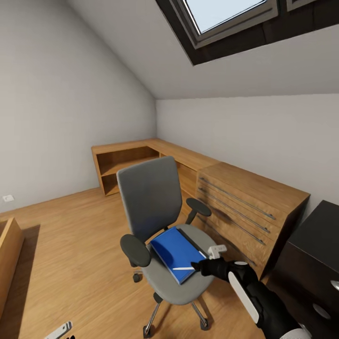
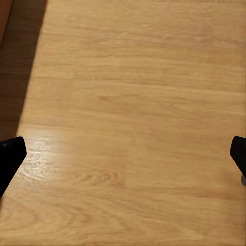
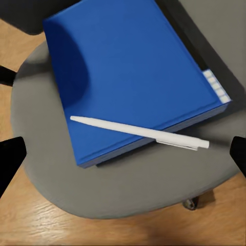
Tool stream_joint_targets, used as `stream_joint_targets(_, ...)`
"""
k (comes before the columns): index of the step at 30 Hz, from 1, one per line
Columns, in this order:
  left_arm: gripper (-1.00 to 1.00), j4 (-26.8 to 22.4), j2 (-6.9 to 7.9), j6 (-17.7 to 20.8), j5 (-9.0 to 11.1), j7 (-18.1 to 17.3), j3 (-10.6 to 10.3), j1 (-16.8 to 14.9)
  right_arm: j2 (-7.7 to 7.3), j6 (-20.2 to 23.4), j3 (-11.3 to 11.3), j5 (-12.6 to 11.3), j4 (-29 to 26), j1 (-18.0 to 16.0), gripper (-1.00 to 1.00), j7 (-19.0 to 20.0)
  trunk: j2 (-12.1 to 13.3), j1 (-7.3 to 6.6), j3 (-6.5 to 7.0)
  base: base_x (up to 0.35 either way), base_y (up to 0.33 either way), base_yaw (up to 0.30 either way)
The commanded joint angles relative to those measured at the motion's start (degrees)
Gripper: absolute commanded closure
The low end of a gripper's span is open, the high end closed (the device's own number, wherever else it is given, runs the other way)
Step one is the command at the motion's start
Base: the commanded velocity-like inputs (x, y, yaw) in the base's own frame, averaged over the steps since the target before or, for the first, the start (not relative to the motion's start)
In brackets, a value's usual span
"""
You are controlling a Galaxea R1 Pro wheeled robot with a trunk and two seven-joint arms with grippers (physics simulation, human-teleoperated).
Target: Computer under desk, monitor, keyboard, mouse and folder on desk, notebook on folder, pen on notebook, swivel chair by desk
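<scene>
R gripper (image 3: 123,151) hovers spread over white pen (image 3: 139,132) on blue notebook (image 3: 128,66) — swivel chair (image 1: 155,202) at 12; L gripper (image 2: 123,154) spread over floor (image 2: 133,77).

The folder (image 3: 218,66) is mostly hidden beneath the blue notebook (image 3: 128,66). The swivel chair (image 1: 155,202) back hides part of the shelving. The black cabinet (image 1: 315,263) is cut off at lower right.

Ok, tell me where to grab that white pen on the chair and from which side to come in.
Grip the pen mid-barrel, from straight above, fingers closing across its thin width. It lies flat across the near corner of the blue notebook on the swivel chair seat, its clip end overhanging the edge. The right gripper hangs open over it, so a straight descent probably suits.
</scene>
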Motion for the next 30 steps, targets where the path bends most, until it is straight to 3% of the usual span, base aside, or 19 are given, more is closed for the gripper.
stream_joint_targets(1,-1.0,-0.1,0.01,0.3,0.4,0.2,0.0,0.0,-0.05,0.5,0.0,0.0,-0.1,0.0,-1.0,0.2,0.0,0.0,-0.06,0.0,0.0,0.0)
stream_joint_targets(8,-1.0,-0.1,0.0,-4.0,0.3,0.2,-0.1,0.0,0.1,5.6,-0.3,0.0,-0.1,0.0,-1.0,0.3,0.0,0.0,-0.06,0.188,0.0,0.0)
stream_joint_targets(16,-1.0,-0.3,0.01,-4.7,0.2,0.2,-0.1,0.0,0.23,9.1,-0.3,0.2,0.0,-0.1,-1.0,0.2,0.0,0.0,-0.06,0.254,0.0,0.0)
stream_joint_targets(21,-1.0,-4.4,-0.05,-4.6,0.1,0.1,-0.1,0.0,0.27,13.3,0.0,0.5,0.0,-0.2,-1.0,0.0,0.0,0.0,-0.06,0.032,0.0,0.0)
stream_joint_targets(24,-1.0,-5.8,-0.13,-4.5,0.1,0.0,-0.2,0.0,0.36,13.7,0.7,1.8,0.0,-0.2,-1.0,0.0,0.0,0.0,-0.06,0.006,0.0,0.0)
stream_joint_targets(26,-1.0,-7.3,-0.21,-4.2,0.2,0.0,-0.2,0.1,0.48,14.0,2.5,4.7,0.0,-0.2,-1.0,0.1,0.0,0.0,-0.06,0.002,0.0,0.0)
stream_joint_targets(30,-1.0,-8.0,-0.23,-3.9,0.2,0.0,-0.2,0.2,0.47,14.1,3.6,6.4,0.0,-0.2,-1.0,0.1,0.0,0.0,-0.06,0.0,0.0,0.0)
